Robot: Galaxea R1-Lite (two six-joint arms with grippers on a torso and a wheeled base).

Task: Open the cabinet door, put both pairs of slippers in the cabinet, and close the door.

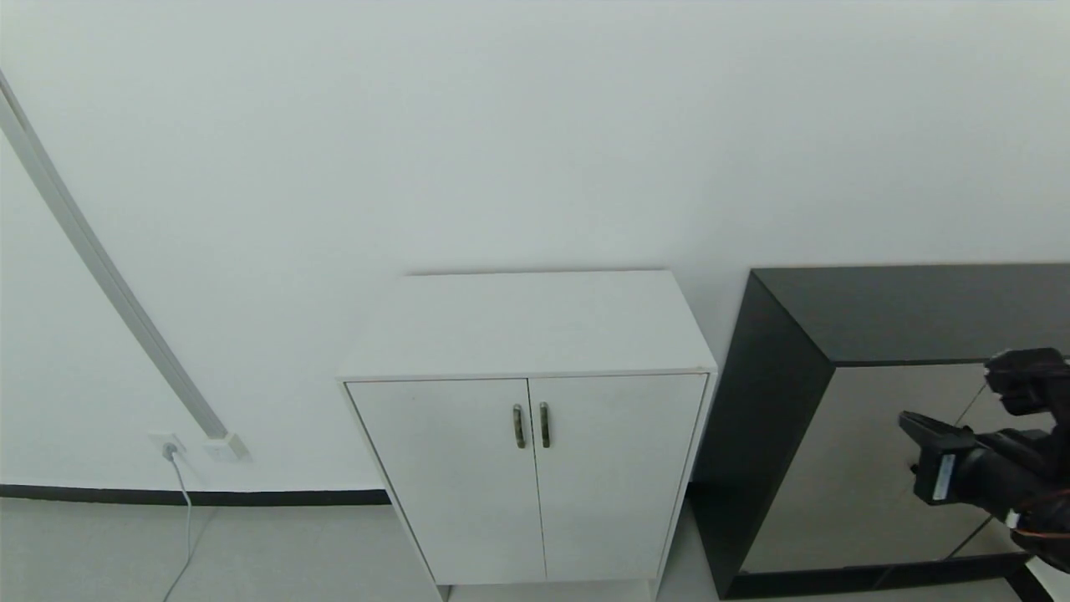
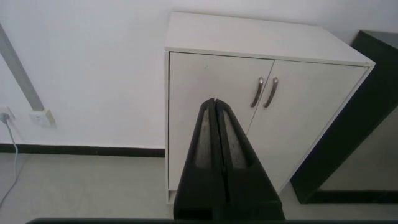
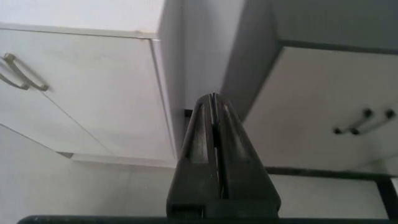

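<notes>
Two white doors front the cabinet [image 1: 527, 334] in the head view, both shut, with a pair of slim metal handles [image 1: 518, 425] side by side at the centre seam. The cabinet stands on a pale floor [image 1: 276, 552] with its back to a plain white wall [image 1: 501, 125]. Open floor lies to its left, where a wall socket [image 1: 167, 443] holds a plug and a cable [image 1: 185, 510] trails down. A grey trunking strip [image 1: 109, 276] slants up the wall from beside the socket, and a black skirting line [image 1: 209, 497] runs along the wall's foot. Just beside the cabinet on its right is a black unit [image 1: 769, 401] with a plain, pale grey front, cut off by the frame edge. The dark right arm [image 1: 986, 477] shows before that front, partly out of frame.

In the left wrist view, the left gripper [image 2: 214, 102] has its fingers pressed together on nothing. It is aimed at the cabinet's left door and held apart from it.

In the right wrist view, the right gripper [image 3: 214, 99] is likewise closed and empty, aimed at the narrow gap between the cabinet's side and the black unit. The pale grey front has dark handles, blurred here.
</notes>
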